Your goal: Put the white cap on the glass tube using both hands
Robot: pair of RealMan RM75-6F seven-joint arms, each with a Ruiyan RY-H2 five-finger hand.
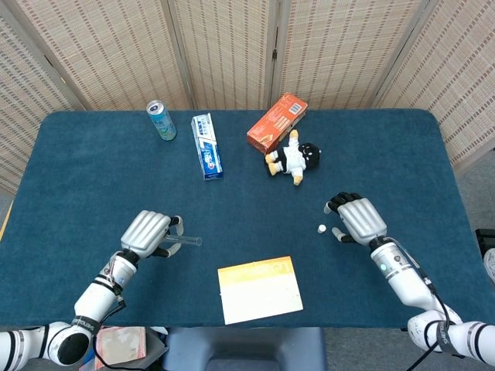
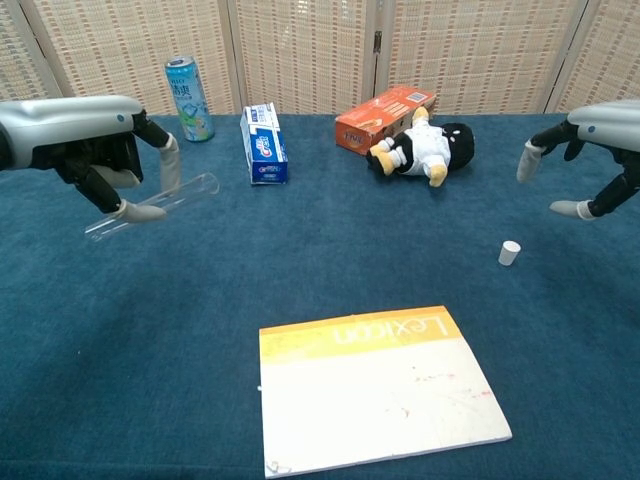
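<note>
My left hand [image 2: 105,160] holds the glass tube [image 2: 155,204] off the table, open end pointed toward the table's middle. My right hand [image 1: 357,219] hangs spread and empty. White cap [image 2: 510,252] stands just right of the notebook. Looks light, tiny, likely to tip; pinch its sides. Tube is fragile and slick.

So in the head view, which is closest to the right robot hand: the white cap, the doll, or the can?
From the right robot hand:
1. White cap, just beside it, toward the table's middle.
2. Doll, farther back.
3. Can, far back-left corner.
</note>
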